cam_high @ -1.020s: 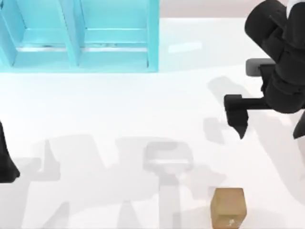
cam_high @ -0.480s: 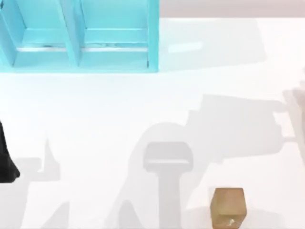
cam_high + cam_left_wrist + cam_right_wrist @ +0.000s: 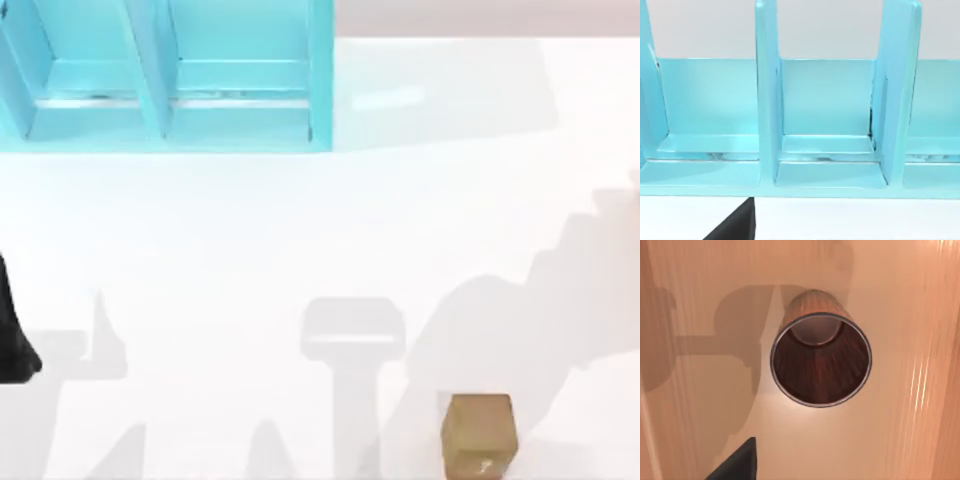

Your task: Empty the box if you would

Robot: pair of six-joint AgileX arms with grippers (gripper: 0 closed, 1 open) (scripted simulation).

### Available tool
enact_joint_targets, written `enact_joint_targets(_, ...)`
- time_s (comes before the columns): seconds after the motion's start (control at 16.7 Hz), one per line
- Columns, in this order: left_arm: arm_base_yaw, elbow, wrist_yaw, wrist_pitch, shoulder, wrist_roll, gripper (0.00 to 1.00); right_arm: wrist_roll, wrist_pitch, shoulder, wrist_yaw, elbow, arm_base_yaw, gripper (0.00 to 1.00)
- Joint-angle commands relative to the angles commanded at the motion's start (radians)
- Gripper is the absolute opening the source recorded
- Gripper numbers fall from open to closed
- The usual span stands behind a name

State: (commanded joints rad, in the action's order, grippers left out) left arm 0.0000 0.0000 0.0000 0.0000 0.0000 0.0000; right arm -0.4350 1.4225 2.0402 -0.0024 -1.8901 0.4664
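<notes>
A dark bit of the right gripper [image 3: 737,462] shows at the edge of its wrist view, and I cannot tell how far it is spread. It hangs above a brown cup [image 3: 820,362]. The cup stands upright with its mouth up, on a tan floor with tan walls at the sides. A dark bit of the left gripper [image 3: 735,225] shows too, just as hard to judge. It faces a blue shelf [image 3: 767,100]. The left arm [image 3: 12,340] sits at the left edge of the white surface [image 3: 250,230]. The box [image 3: 480,435] rests at the near edge, right of the middle, well apart from the shelf.
</notes>
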Motion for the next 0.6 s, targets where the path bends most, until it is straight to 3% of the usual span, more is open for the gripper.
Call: enact_joint_targets(0.6,0.000,0.000,0.000,0.000,0.000,0.000,1.00,0.032,-0.048,-0.040,0.000,0.085,-0.034,1.00)
